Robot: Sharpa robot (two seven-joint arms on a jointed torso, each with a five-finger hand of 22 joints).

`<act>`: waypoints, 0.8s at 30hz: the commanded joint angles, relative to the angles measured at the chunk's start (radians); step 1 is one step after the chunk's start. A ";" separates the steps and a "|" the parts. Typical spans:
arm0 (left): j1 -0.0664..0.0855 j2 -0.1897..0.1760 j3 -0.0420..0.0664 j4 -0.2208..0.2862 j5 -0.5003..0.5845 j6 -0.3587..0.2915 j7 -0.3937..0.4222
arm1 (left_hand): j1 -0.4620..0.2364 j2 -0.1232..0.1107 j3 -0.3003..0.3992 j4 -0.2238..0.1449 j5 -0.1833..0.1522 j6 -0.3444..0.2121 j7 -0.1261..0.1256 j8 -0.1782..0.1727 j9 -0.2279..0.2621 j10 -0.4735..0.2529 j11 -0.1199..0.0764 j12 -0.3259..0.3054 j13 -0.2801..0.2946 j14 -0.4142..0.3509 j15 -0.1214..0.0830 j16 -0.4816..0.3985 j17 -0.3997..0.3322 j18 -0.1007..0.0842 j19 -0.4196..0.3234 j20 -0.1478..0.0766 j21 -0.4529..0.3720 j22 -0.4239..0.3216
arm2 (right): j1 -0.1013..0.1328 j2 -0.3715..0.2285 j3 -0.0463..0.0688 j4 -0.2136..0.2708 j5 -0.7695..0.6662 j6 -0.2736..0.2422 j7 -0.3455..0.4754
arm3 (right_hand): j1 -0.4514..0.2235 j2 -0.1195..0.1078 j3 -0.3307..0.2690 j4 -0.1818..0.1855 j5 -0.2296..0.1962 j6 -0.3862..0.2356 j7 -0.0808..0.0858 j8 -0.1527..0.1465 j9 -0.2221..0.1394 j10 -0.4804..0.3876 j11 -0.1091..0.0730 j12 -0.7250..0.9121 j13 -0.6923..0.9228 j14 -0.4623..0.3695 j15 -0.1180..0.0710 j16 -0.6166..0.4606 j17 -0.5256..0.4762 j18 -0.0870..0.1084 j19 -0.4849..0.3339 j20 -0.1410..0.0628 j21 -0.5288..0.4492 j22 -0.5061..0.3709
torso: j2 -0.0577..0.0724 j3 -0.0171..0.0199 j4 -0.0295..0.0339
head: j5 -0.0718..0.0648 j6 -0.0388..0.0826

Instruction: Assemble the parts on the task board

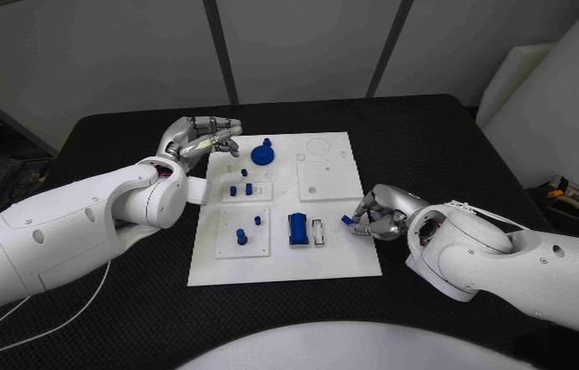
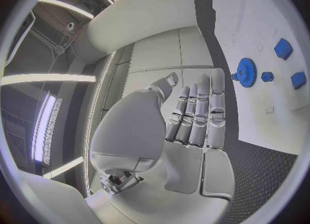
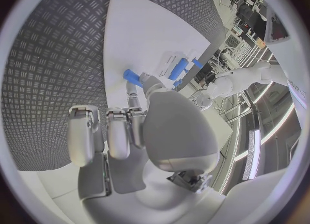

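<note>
Parts mostly sit on the task board [image 1: 284, 211] between my robot hands; from the head view my right robot hand [image 1: 376, 215] pinches a small blue part [image 1: 347, 219] at the board's right edge. My left robot hand [image 1: 202, 140] hovers empty, fingers apart. From the left wrist, a blue gear [image 2: 246, 72] lies just beyond my fingertips. From the right wrist, the pinch looks shallow: the part could slip or tilt on insertion.

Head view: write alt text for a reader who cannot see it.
A white task board lies on a black table between two white robot arms. The right robot hand pinches a small blue part at the board's right edge, while the left robot hand hovers with nothing in it by the far left corner, near a blue gear. More blue parts sit on the board.
</note>
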 commanded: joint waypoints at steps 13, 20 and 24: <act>0.001 -0.002 0.001 0.007 0.000 0.002 0.008 | 0.000 0.011 -0.004 -0.004 0.001 -0.007 0.001 0.003 -0.001 -0.004 -0.001 0.007 -0.001 -0.005 0.002 0.004 -0.002 -0.012 0.006 0.003 -0.007 -0.001 | 0.002 0.072 0.001 -0.004 0.095 -0.030 -0.002 | -0.073 -0.028 0.067 -0.037 0.005 0.031 -0.016 0.002 0.024 0.084 -0.007 0.002 0.239 0.100 -0.007 0.005 0.248 -0.006 0.086 -0.006 0.002 0.232 | 0.001 -0.0001 -0.0002 | 0.005 -0.005; 0.001 -0.004 0.001 0.008 0.000 0.002 0.008 | 0.000 0.011 -0.004 -0.004 0.001 -0.007 0.001 0.003 -0.001 -0.004 -0.001 0.007 -0.001 -0.005 0.002 0.004 -0.002 -0.012 0.006 0.003 -0.007 -0.001 | 0.002 0.106 0.001 -0.024 0.097 0.019 -0.017 | -0.112 -0.028 0.061 -0.017 0.021 0.045 -0.023 0.008 0.029 0.083 -0.012 -0.002 0.237 0.099 -0.011 0.002 0.243 -0.005 0.084 -0.008 -0.001 0.228 | 0.000 0.0009 -0.0018 | 0.008 -0.006; 0.001 -0.004 0.001 0.009 0.000 0.002 0.008 | 0.000 0.011 -0.004 -0.004 0.001 -0.007 0.001 0.003 -0.001 -0.004 -0.001 0.007 -0.001 -0.005 0.002 0.004 -0.002 -0.012 0.006 0.003 -0.007 -0.001 | 0.002 0.123 0.001 -0.033 0.097 0.021 -0.018 | -0.137 -0.032 0.049 -0.002 0.051 0.051 -0.026 0.013 0.034 0.083 -0.015 -0.001 0.237 0.099 -0.014 0.002 0.243 -0.005 0.084 -0.012 -0.001 0.228 | 0.001 0.0010 -0.0014 | 0.008 -0.006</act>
